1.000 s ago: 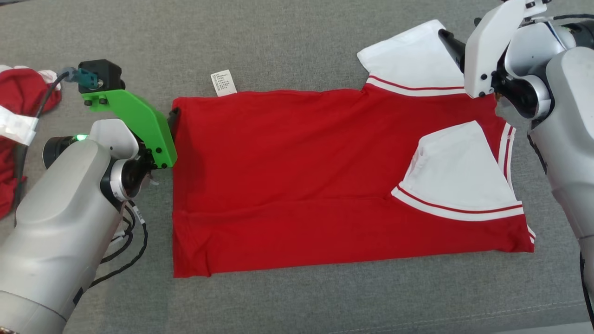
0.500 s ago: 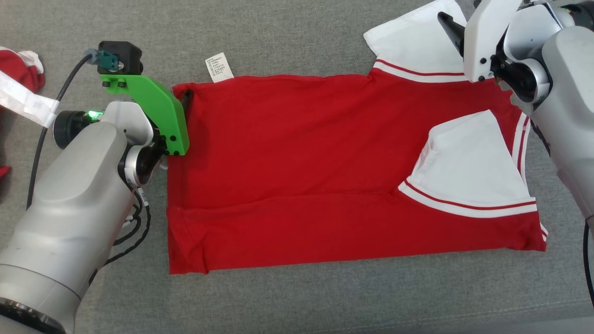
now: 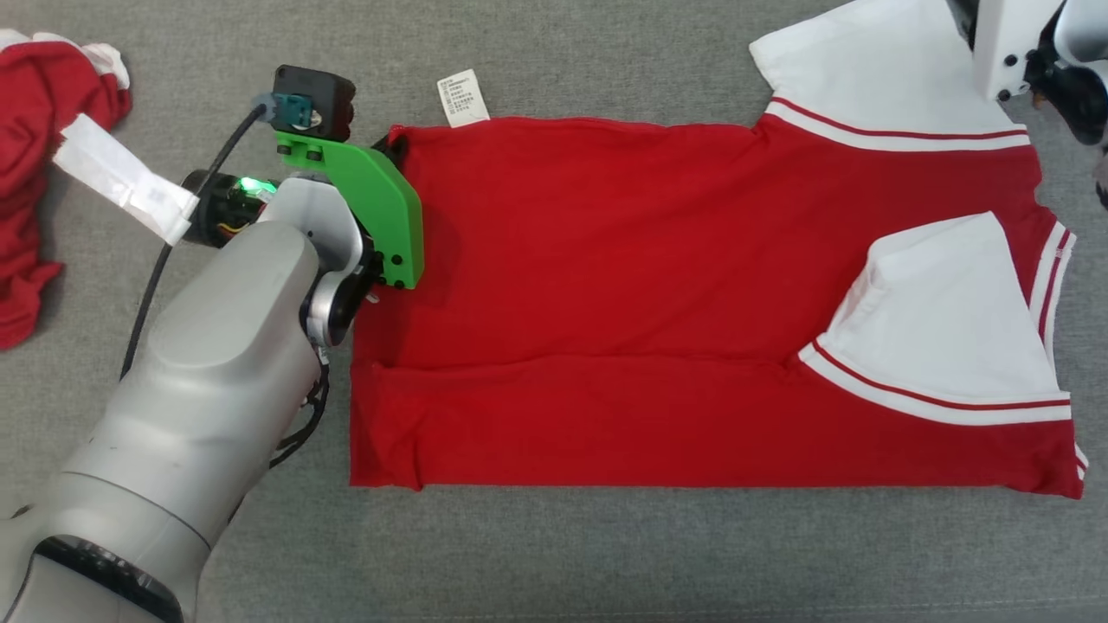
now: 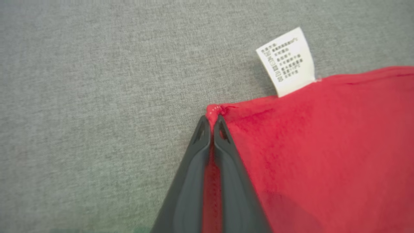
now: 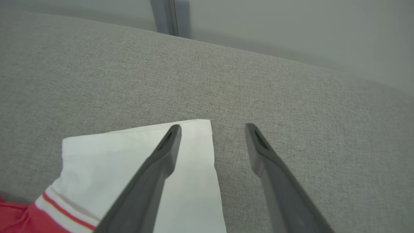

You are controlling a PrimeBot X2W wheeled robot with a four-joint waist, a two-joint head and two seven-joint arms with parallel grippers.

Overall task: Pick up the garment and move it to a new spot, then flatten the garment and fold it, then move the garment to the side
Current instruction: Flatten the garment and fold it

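Observation:
The red garment [image 3: 606, 260] with white sleeves lies flat on the grey cushion [image 3: 606, 554], one sleeve folded across its front. My left gripper [image 4: 211, 121] is shut on the garment's far left hem corner [image 4: 323, 145], with red cloth pinched between the fingers. In the head view that gripper [image 3: 391, 147] sits under its green mount. A white care label [image 3: 463, 97] sticks out just beside the grip. My right gripper [image 5: 212, 129] stands open over the far corner of the white sleeve [image 5: 113, 161], one finger above the cloth and the other above bare cushion.
Another crumpled red garment [image 3: 35, 173] lies at the far left. A white tag [image 3: 121, 177] hangs on my left arm's cable. Beyond the cushion's back edge there is a pale wall [image 5: 291, 26]. Bare cushion runs along the front.
My left gripper has gone from open to shut on the hem corner, after coming down a little at the garment's far left corner. The camera has shifted; the right gripper stays open.

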